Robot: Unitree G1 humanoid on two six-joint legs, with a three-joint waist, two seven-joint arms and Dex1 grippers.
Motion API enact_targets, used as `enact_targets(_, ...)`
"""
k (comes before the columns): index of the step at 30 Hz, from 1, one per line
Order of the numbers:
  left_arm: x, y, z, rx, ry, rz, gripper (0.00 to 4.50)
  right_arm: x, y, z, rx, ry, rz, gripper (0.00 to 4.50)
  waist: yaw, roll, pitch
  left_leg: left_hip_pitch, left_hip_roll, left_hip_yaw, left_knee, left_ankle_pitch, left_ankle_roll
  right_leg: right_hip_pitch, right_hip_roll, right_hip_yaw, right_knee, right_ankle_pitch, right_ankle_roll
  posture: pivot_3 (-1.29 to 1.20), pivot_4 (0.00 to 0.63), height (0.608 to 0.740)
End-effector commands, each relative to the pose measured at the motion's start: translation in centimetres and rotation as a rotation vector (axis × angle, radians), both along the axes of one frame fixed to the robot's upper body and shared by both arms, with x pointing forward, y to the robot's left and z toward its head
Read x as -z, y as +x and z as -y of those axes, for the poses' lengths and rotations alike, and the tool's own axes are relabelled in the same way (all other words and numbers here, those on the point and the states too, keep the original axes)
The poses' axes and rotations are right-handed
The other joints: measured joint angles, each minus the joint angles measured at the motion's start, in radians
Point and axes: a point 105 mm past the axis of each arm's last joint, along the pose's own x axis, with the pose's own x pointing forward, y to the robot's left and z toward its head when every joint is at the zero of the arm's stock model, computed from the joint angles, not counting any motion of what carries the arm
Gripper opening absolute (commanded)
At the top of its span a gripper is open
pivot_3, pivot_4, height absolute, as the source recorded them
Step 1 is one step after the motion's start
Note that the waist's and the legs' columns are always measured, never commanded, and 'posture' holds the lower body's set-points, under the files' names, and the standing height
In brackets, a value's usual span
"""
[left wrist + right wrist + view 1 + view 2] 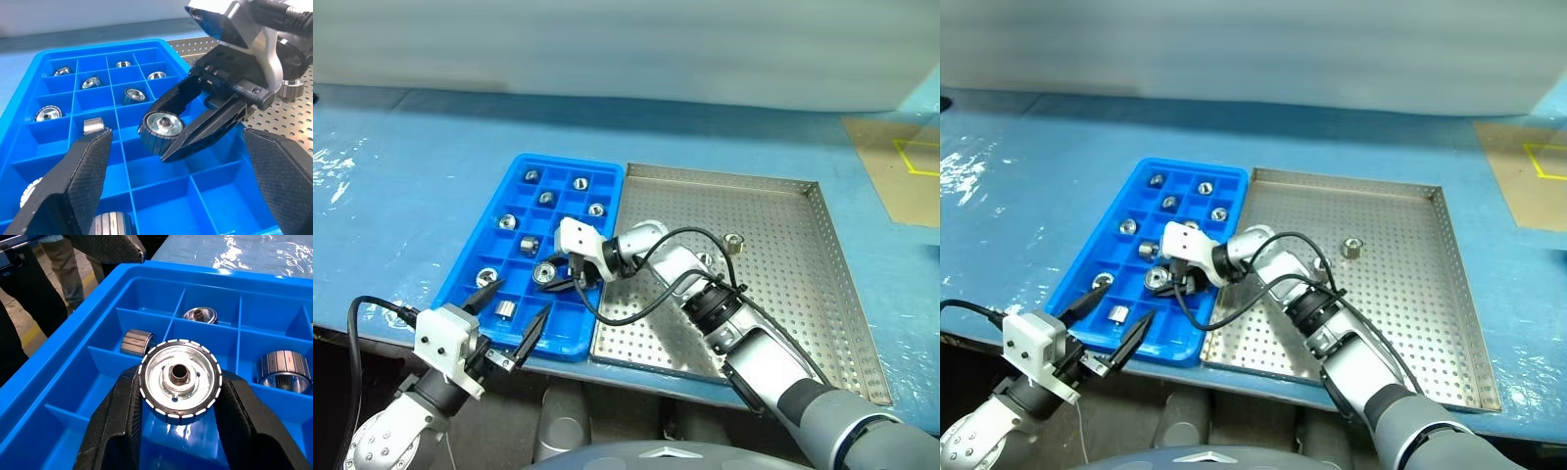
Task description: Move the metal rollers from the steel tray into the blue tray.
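1. While my right gripper hangs over the blue tray, its fingers are clamped on one roller, flat holed face turned up, axis running across the fingers.
2. Beyond and beside that gripper, several compartments each hold one of the metal rollers; one beside my fingertips lies on its side. The cell under the held roller looks bare.
3. Behind my right wrist lies the steel tray, with two rollers on its perforated floor, well apart from the gripper.
4. My left gripper waits at the blue tray's near edge, fingers spread wide and holding nothing, pointing at the held roller.
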Motion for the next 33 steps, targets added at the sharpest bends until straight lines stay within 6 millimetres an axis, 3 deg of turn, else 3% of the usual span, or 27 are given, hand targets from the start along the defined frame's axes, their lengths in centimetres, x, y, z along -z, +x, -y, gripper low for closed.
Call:
enact_targets(1,-1.5,0.1,0.8,0.017,-0.003,0.043,4.5,-1.3,-0.2,-1.1,-0.03,0.025,0.044,1.65,0.0,0.0,0.0,0.0,0.0,0.0,0.0,0.0,0.0,0.0,0.0,0.0,0.0,0.0,0.0,0.55,0.15,0.74)
enact_targets(13,-1.4,0.5,0.8,0.014,-0.007,0.035,4.5,-0.7,0.0,-1.6,-0.017,0.014,0.037,1.65,0.0,0.0,0.0,0.0,0.0,0.0,0.0,0.0,0.0,0.0,0.0,0.0,0.0,0.0,-0.001,0.55,0.15,0.74)
enact_targets(14,-1.2,0.5,0.7,0.014,-0.007,0.033,4.5,-0.6,0.0,-1.6,-0.018,0.013,0.033,2.38,0.0,0.0,0.0,0.0,0.0,0.0,0.0,0.0,0.0,0.0,0.0,0.0,0.0,0.0,-0.001,0.55,0.15,0.74)
enact_targets(20,0.1,0.8,0.3,0.023,-0.007,0.022,4.5,-0.2,0.6,-1.3,0.019,0.014,0.038,4.38,0.001,0.0,0.0,0.0,0.0,0.0,0.0,0.0,0.0,0.0,0.0,0.0,0.001,0.0,-0.001,0.54,0.15,0.74)
enact_targets(25,0.0,2.0,0.3,0.059,-0.001,0.043,4.5,-1.8,1.8,-0.3,0.082,0.109,0.011,4.47,0.001,0.0,0.0,0.0,0.0,0.0,0.0,0.0,0.0,0.0,0.0,0.0,0.001,0.001,-0.001,0.5,0.15,0.74)
enact_targets(29,0.2,2.7,0.7,0.116,0.001,0.047,4.5,-3.6,3.0,2.3,0.143,0.218,-0.043,4.47,0.0,0.0,0.0,0.001,0.0,0.0,0.002,0.0,-0.001,0.0,0.0,0.0,0.003,0.001,-0.001,0.44,0.15,0.74)
enact_targets(33,0.3,3.5,1.2,0.175,0.006,0.053,4.5,-3.7,4.3,5.4,0.235,0.226,-0.028,4.47,-0.01,0.0,0.0,0.0,0.0,0.0,0.003,0.001,-0.001,0.001,0.0,0.0,0.003,0.001,-0.001,0.36,0.15,0.74)
